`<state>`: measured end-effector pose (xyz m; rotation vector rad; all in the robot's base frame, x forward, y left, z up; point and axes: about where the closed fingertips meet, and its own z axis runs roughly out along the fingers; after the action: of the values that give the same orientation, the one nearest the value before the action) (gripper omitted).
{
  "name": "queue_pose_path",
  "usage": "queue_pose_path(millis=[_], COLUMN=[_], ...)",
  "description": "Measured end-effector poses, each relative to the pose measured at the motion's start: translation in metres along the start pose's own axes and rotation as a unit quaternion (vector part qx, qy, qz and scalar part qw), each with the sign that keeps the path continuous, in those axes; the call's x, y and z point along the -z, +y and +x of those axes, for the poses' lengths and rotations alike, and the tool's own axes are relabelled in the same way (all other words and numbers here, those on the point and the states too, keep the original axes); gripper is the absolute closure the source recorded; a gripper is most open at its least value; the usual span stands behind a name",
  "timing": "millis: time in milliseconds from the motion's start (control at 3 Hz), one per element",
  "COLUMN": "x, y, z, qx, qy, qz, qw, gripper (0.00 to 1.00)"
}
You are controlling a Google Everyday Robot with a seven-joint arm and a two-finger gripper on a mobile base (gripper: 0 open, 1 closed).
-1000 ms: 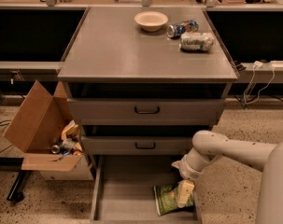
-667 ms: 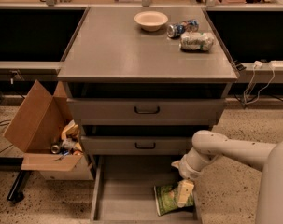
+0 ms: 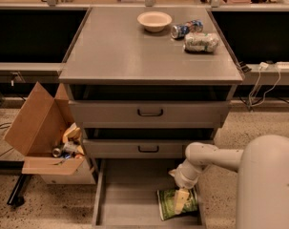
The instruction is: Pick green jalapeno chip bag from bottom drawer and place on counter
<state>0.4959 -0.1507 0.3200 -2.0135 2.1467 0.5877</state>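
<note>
Nearest, at 4 o'clock in the view, stood the robot's pale body (image 3: 272,185), its arm (image 3: 213,155) reaching toward 9 o'clock and bending down into the bottom drawer (image 3: 127,194), which was pulled fully out so its floor could be reached from above. The claw (image 3: 181,200) sat low over the green jalapeno chip bag (image 3: 167,206), touching its top side; the claw was spread, not pinching the bag. The bag lay flat on the drawer floor at about 5 o'clock, close to the right wall, so by my judgement the grasp was the step in hand and the lift was not yet done. Behind it, the two upper drawers (image 3: 149,112) looked pushed in, which left a clear path upward. At 9 o'clock of the cabinet an open cardboard box (image 3: 36,128) held scraps. Farther off, the worktop (image 3: 115,51) carried a bowl (image 3: 154,20) at 12 o'clock, a blue can (image 3: 184,29) at 1 o'clock and a whitish packet (image 3: 200,42) just beside it, leaving the near half bare for the bag
</note>
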Motion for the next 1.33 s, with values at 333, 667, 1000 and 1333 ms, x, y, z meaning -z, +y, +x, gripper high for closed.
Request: queue_pose_path(millis=[333, 667, 1000, 1333], x=[-0.037, -0.065, -0.085, -0.111], y=[-0.021, -0.044, -0.063, -0.078], z=[0.018, 0.039, 0.055, 0.072], qx=[0.009, 0.011, 0.007, -0.004], qy=[-0.008, -0.019, -0.023, -0.013], qz=[0.014, 0.026, 0.034, 0.028], qw=[0.9998, 0.9994, 0.9991, 0.9995], gripper=[0.00, 0.00, 0.00, 0.04])
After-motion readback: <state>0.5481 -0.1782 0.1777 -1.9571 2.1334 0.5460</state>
